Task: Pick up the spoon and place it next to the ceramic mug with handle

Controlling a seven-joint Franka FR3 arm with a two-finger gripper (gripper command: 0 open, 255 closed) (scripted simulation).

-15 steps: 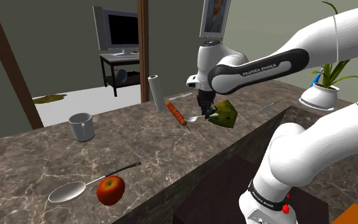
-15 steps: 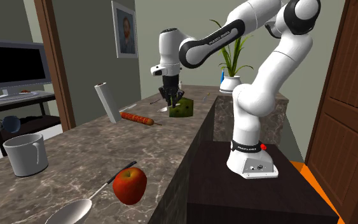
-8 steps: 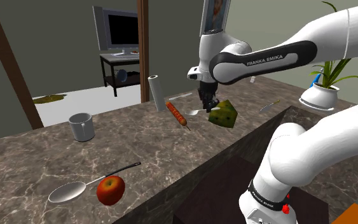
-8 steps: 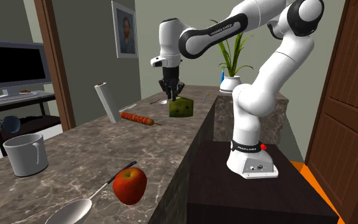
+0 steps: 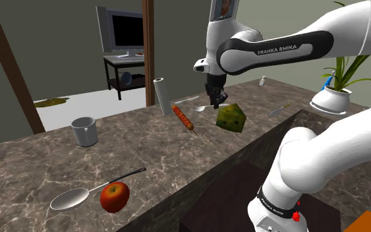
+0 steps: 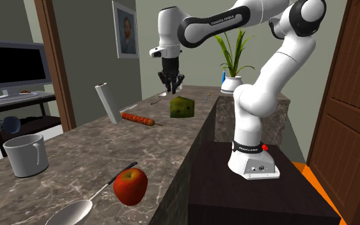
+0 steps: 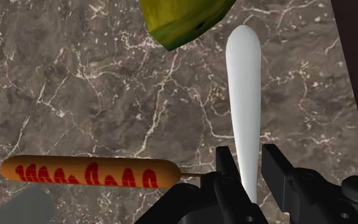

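Note:
My black gripper (image 5: 215, 101) (image 6: 171, 87) (image 7: 250, 162) hangs above the far part of the marble counter, shut on a slim pale spoon (image 7: 244, 83). The spoon (image 5: 201, 107) (image 6: 163, 94) is off the surface and sticks out from the fingers toward the shoulder view's left. The grey mug with a handle (image 5: 85, 130) (image 6: 26, 155) stands upright far away at the counter's other end, near its back edge. A second, larger silver spoon (image 5: 72, 198) (image 6: 71, 211) lies near the front corner beside a red apple (image 5: 114, 196) (image 6: 131, 186).
Below the gripper sit a green cheese wedge (image 5: 231, 118) (image 6: 183, 107) (image 7: 184, 16) and a hot dog on a stick (image 5: 182, 117) (image 6: 137, 117) (image 7: 88, 172). A grey roll (image 5: 162, 97) (image 6: 108, 102) stands behind the hot dog. A potted plant (image 5: 335, 92) (image 6: 233, 80) is at the counter's end.
The gripper has risen from beside the cheese wedge, carrying the slim spoon up off the counter. Nothing else moved.

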